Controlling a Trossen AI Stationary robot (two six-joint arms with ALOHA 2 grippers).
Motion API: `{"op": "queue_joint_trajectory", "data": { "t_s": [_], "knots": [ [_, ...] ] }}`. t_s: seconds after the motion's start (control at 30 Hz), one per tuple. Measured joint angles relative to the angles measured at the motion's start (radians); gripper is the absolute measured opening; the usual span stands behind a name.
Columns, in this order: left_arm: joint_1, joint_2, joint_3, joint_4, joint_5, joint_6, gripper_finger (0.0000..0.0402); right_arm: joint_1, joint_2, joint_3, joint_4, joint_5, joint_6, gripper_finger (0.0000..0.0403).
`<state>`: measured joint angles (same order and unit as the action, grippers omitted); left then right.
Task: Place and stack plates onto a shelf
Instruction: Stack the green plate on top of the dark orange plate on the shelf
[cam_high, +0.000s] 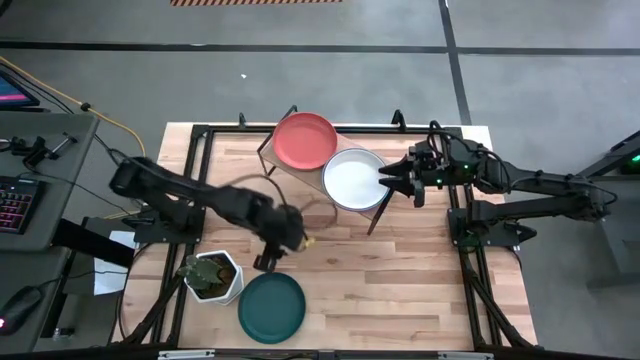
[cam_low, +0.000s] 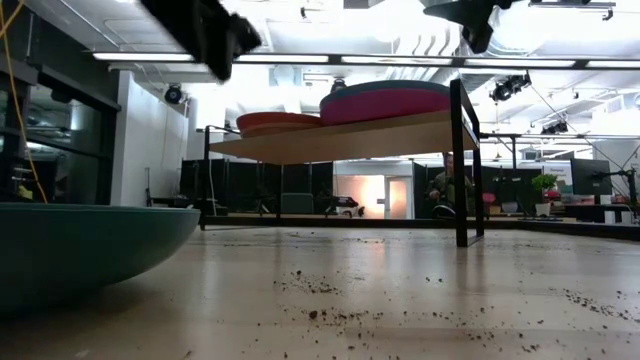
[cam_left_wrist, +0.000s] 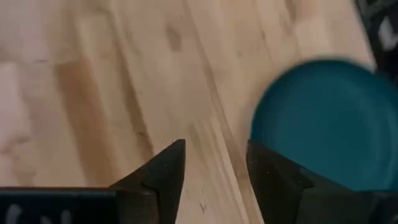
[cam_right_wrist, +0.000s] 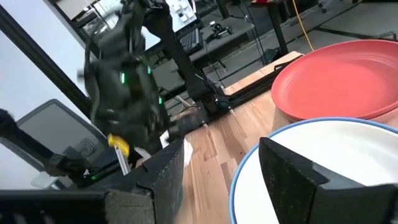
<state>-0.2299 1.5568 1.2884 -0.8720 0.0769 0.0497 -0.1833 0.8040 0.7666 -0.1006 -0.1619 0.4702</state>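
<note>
wooden table carries a shelf, green plate, plant pot — shelf holds red and white plates.

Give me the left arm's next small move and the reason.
Probably lower the left gripper toward the green plate and close on its rim. The gripper is open and empty above bare table, and that plate is the only one not on the shelf.
</note>
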Motion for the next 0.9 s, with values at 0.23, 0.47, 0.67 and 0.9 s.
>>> {"op": "queue_joint_trajectory", "data": {
  "t_s": [0.23, 0.47, 0.67, 0.9],
  "knots": [
    [-0.064, 0.183, 0.000, 0.031, 0.051, 0.081, 0.0170, 0.000, 0.000, 0.000, -0.024, -0.003, 0.001, 0.0190],
    [-0.089, 0.306, 0.000, 0.042, 0.164, 0.128, 0.0170, 0.000, 0.000, 0.000, -0.051, -0.003, 0.001, 0.0190],
    [-0.091, 0.374, 0.000, 0.057, 0.103, 0.115, 0.0170, 0.000, 0.000, 0.000, -0.073, -0.003, 0.001, 0.0190],
    [-0.100, 0.418, 0.000, 0.066, 0.129, 0.087, 0.0169, 0.000, 0.000, 0.000, -0.103, -0.003, 0.001, 0.0190]
  ]
}}
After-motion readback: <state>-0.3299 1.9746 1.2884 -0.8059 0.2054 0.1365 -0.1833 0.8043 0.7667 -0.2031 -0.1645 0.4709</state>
